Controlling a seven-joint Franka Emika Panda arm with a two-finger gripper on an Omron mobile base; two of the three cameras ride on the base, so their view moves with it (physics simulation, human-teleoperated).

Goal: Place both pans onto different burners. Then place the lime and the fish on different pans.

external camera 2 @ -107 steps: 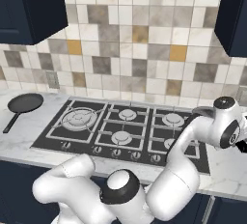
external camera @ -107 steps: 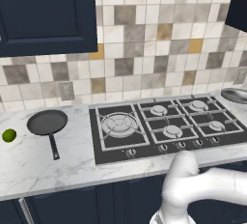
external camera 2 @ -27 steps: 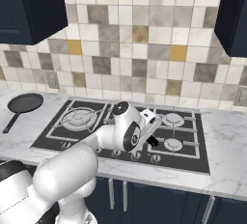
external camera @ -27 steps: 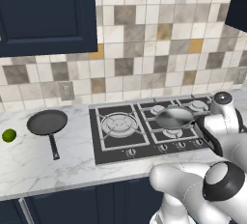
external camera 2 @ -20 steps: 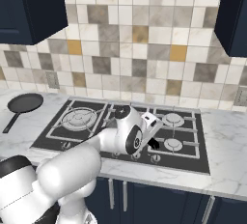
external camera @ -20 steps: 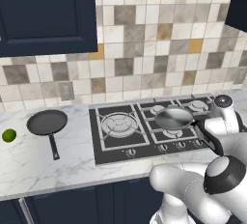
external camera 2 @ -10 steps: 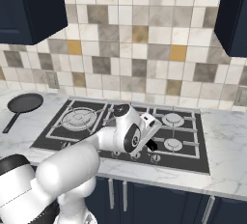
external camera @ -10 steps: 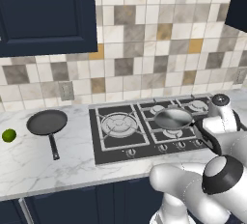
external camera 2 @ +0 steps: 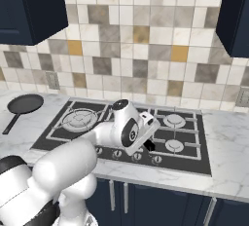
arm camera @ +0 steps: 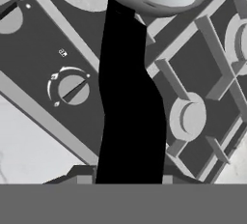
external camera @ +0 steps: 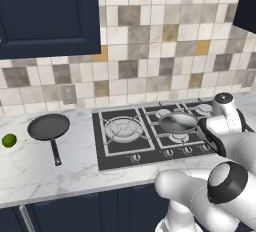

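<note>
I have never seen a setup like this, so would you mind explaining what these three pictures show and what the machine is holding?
These are rendered images of a white robot arm in a kitchen. Two cameras ride on its base, behind it to the left and right, so both look over the same cooktop. The third sits on the hand and looks along the gripper.

The arm holds the grey pan by its black handle, over the middle burners of the cooktop. On the marble counter to the left lie the black pan and the lime.
</note>
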